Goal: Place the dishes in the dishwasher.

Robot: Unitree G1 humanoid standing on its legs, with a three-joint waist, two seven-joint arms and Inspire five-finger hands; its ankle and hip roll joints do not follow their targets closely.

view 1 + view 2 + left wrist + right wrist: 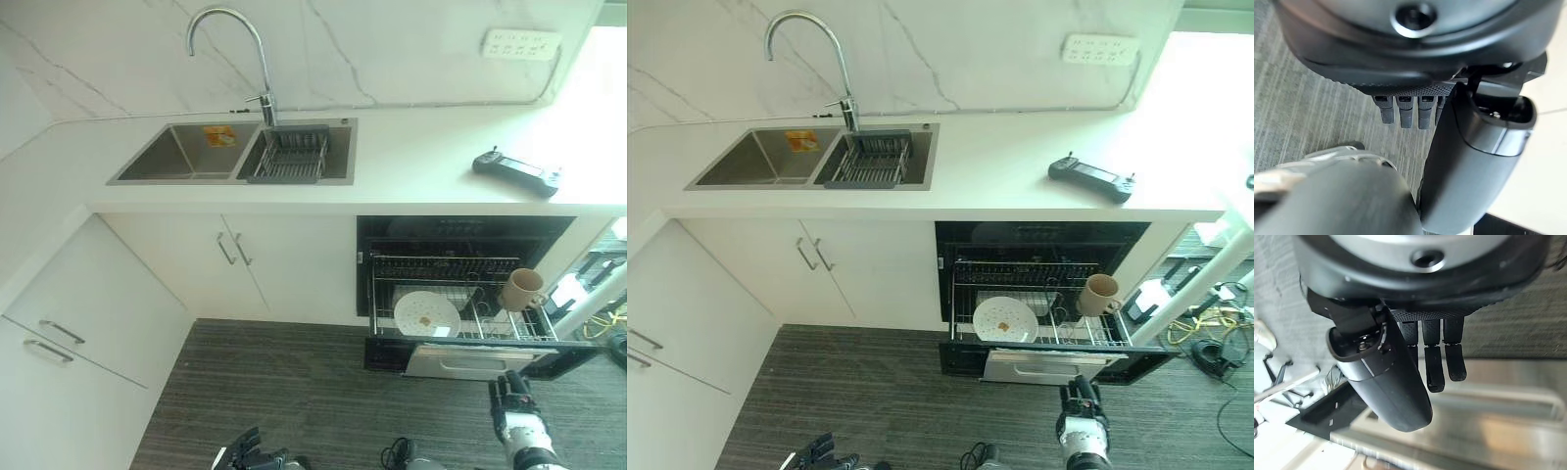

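Left eye view gives you the task's things first: a white plate (427,314) leaning in the pulled-out dishwasher rack (446,266), and a beige mug (521,289) perched at the rack's right side, handle turned outward. You can judge both as loaded already. The plate has a small brown mark on its face.

Outward from there, the dishwasher door (460,359) hangs open below the rack, under the white bench (431,157). On the bench lies a dark handheld controller (516,172), well apart from the double sink (186,152), whose right basin holds a wire drain basket (291,155) that looks empty of dishes from here. So, as far as you can see, little or nothing is left to carry over; pushing the rack in and closing the door may be what remains.

Your right hand (513,403) hovers low, just in front of the open door, holding nothing. Your left hand (252,453) sits at the bottom edge over the grey floor (294,392).

Right wrist view adds what the head views lack: the right hand's fingers (1434,367) are curled closed beside the thumb, empty, with the steel door edge past them. Left wrist view shows the left hand's fingers (1405,111) short and loosely extended over the floor, also grasping nothing.
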